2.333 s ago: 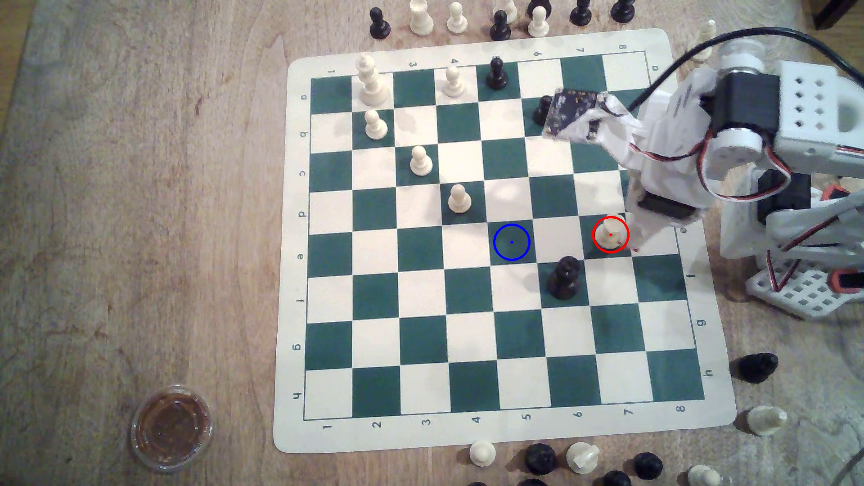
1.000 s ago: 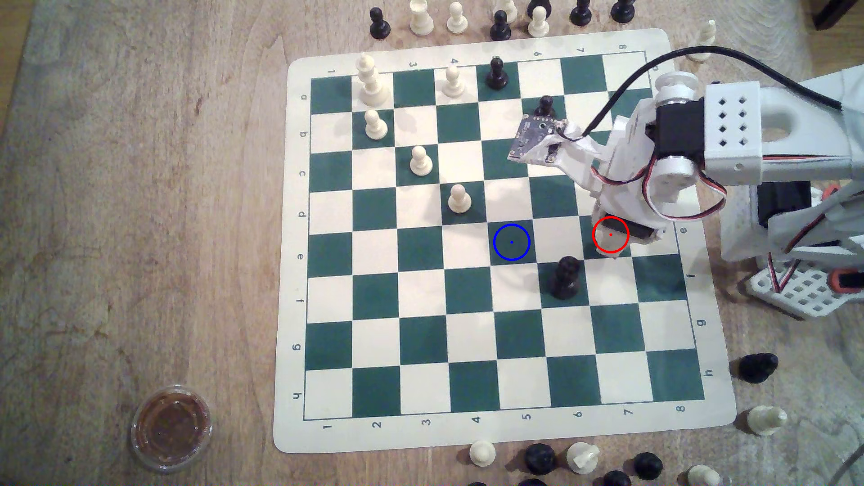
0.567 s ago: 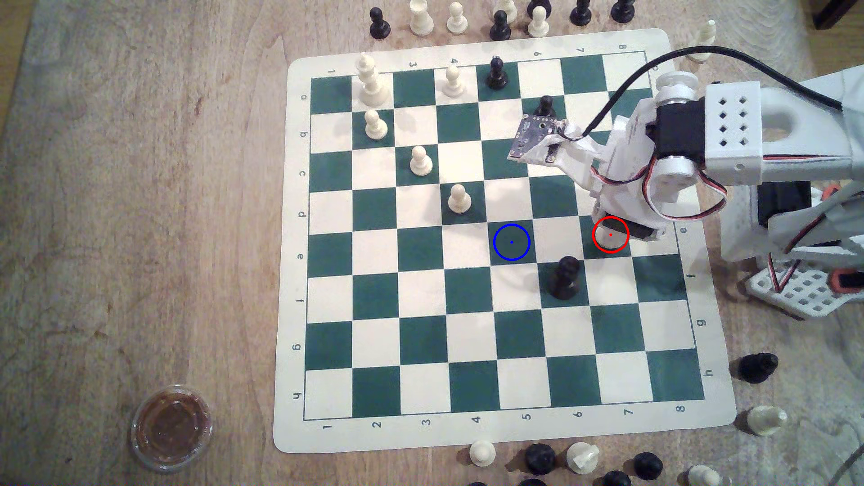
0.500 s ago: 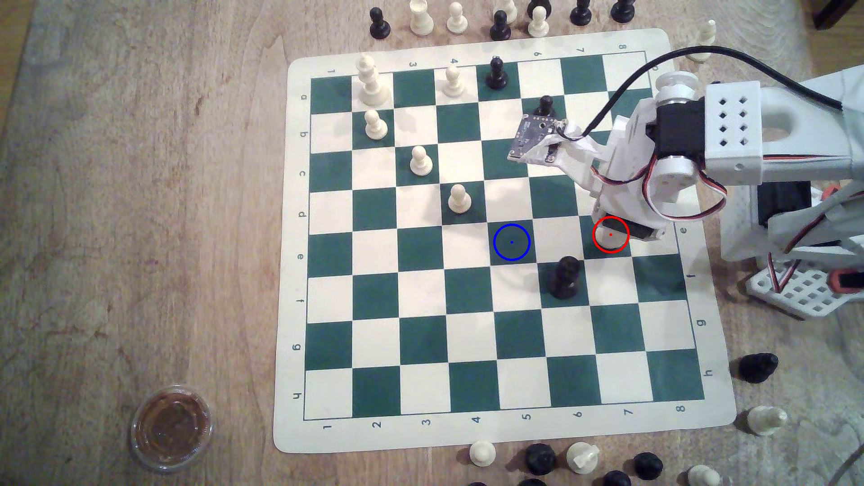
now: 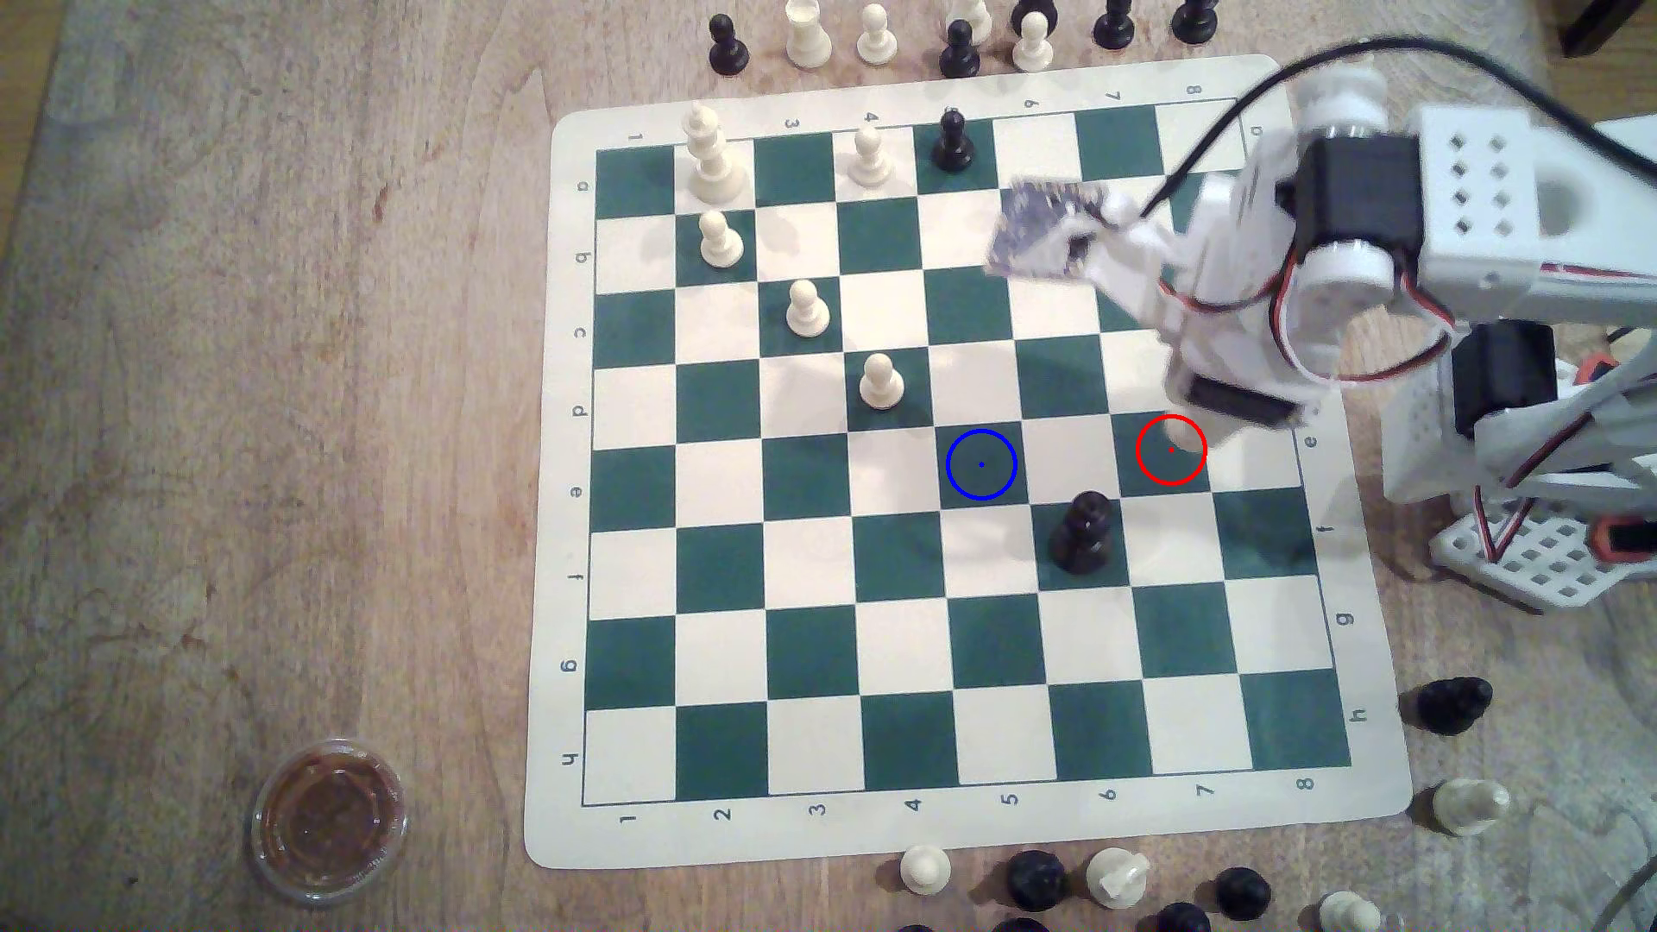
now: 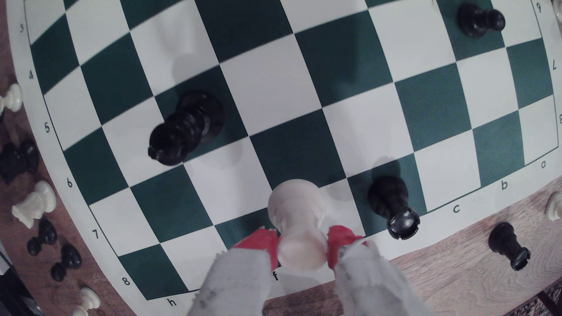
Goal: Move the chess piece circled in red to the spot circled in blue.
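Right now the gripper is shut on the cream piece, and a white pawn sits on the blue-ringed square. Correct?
One error: the spot is bare in the exterior view, no pawn on it. The rest holds: the wrist view shows the gripper shut on the chess piece, red pads on either side of its top.

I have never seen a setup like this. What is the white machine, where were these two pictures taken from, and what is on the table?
The white machine is a small robot arm. One picture looks down from above the table; the other comes from a camera on the arm's wrist. On the wooden table lies a green and white chessboard with several pieces on it and more beside it. The gripper, with red fingertips, is shut on the chess piece, a cream-white one. A blue ring marks the spot where it should go. A tall black piece stands near that square.
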### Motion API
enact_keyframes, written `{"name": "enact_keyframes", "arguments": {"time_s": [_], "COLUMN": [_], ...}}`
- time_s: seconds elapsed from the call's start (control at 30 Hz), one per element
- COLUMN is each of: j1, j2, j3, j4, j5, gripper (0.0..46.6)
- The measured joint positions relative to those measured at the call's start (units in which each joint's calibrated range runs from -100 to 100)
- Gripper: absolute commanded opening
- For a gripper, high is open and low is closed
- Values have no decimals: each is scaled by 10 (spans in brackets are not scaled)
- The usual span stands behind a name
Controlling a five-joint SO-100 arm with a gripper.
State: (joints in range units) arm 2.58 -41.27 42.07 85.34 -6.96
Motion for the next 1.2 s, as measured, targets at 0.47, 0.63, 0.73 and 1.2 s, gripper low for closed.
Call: {"name": "enact_keyframes", "arguments": {"time_s": [0.47,0.63,0.73,1.2], "j1": [-4,-10,-27,-29], "j2": [134,186,223,302], "j3": [-108,-108,-108,-128], "j4": [-106,-143,-166,-220], "j5": [23,23,23,32], "gripper": [3,3,3,3]}}
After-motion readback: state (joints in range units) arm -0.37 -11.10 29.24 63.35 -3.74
